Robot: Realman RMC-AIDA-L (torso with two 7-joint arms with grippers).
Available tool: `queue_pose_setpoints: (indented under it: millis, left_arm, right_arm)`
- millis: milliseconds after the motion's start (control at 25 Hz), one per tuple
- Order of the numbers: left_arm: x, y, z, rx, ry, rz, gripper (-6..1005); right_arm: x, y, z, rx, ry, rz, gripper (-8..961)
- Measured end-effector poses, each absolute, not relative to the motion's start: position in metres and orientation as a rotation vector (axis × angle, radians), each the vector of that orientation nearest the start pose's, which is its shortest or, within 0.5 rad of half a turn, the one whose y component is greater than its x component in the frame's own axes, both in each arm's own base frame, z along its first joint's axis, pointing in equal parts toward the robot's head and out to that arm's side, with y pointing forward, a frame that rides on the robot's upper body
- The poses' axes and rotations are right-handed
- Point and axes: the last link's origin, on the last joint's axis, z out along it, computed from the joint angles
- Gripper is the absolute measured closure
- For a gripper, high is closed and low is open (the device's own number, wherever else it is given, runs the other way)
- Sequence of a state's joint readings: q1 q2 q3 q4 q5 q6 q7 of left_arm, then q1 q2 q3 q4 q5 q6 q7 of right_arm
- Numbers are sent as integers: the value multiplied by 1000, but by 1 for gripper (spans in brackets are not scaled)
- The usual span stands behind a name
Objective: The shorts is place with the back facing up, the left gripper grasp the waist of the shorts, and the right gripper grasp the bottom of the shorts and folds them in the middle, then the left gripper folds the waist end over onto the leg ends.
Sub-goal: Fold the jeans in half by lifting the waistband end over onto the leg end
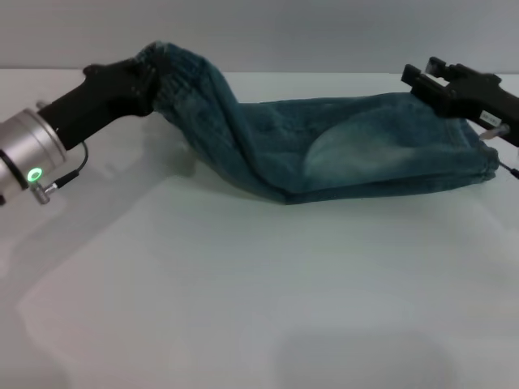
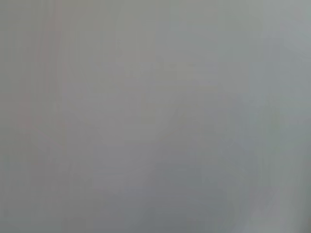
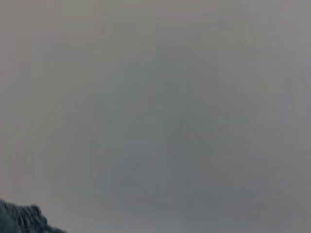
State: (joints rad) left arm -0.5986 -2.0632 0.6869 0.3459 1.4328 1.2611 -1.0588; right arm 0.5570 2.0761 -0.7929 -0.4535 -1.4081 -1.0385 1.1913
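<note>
While the left gripper (image 1: 146,81) clamps the waist (image 1: 174,69) of the folded shorts (image 1: 340,150) above the table (image 1: 243,284), the right gripper (image 1: 442,85) is open at their leg end.

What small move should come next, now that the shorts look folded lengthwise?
Probably the left gripper should carry the waist across toward the leg ends. It already holds the waist lifted off the table, and the shorts lie doubled in a long strip. The right gripper sits at the leg end.
</note>
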Motion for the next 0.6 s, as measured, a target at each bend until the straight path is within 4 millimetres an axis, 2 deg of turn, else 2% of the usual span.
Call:
queue_pose_setpoints:
  millis: [80, 120, 240, 600]
  left_arm:
    - [-257, 382, 4, -2169, -617, -1004, 969]
    - [-244, 388, 4, -2182, -600, -1044, 969]
    - [-236, 392, 3, -2195, -584, -1064, 975]
    - [-223, 397, 7, -2214, -564, -1108, 979]
  right_arm:
    - [278, 398, 3, -2085, 792, 813, 466]
    - [277, 399, 0, -2088, 796, 802, 466]
    - [275, 402, -6, -2097, 787, 778, 466]
    - [268, 404, -16, -2133, 790, 777, 465]
